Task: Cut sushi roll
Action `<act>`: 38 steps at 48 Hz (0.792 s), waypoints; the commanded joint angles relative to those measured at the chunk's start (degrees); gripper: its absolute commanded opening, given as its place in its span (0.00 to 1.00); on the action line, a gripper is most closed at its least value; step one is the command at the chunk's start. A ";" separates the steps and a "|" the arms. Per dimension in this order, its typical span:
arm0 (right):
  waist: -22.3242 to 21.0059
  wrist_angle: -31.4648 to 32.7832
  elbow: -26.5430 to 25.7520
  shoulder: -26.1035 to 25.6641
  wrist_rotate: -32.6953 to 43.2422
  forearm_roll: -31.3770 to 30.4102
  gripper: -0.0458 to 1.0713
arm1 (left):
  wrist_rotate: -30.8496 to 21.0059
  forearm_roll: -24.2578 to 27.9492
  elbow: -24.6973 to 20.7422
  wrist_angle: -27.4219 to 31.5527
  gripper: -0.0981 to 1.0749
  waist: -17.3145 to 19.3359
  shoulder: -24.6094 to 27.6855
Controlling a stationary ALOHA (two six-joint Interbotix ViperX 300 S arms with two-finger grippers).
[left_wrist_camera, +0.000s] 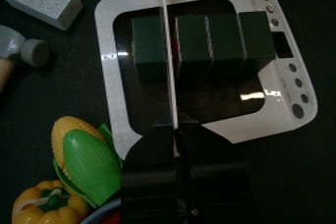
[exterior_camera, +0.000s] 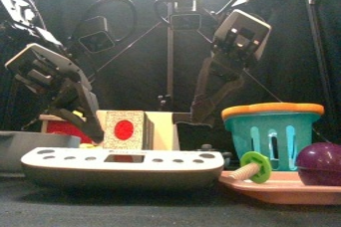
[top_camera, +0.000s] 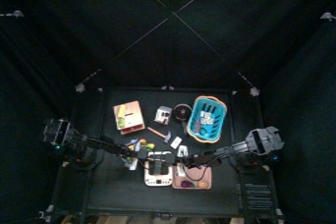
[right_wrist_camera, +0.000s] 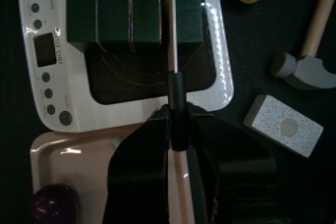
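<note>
Sushi roll [left_wrist_camera: 197, 43] beneath right hand knife [left_wrist_camera: 163, 51]

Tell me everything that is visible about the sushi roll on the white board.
The sushi roll is a dark green, nearly black block that looks like a toy, with grooves dividing it into segments. It lies flat on the dark inner panel of the white board, which resembles a kitchen scale with a small display. In each wrist view a thin straight blade crosses over it near one end; whether the blade touches it cannot be told.
</note>
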 commanded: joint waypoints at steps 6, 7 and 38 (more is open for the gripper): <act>-0.70 -0.53 -0.35 -1.41 0.09 -0.53 0.47 | -0.09 0.18 -0.53 1.85 0.30 0.53 -0.44; -0.88 -0.53 -0.35 -1.41 0.09 -0.53 0.47 | -0.09 0.18 -0.62 2.02 0.30 0.53 -0.44; -1.05 -3.78 0.35 -5.45 0.09 -3.34 0.47 | -0.09 0.88 -1.58 3.25 0.30 -0.09 -9.05</act>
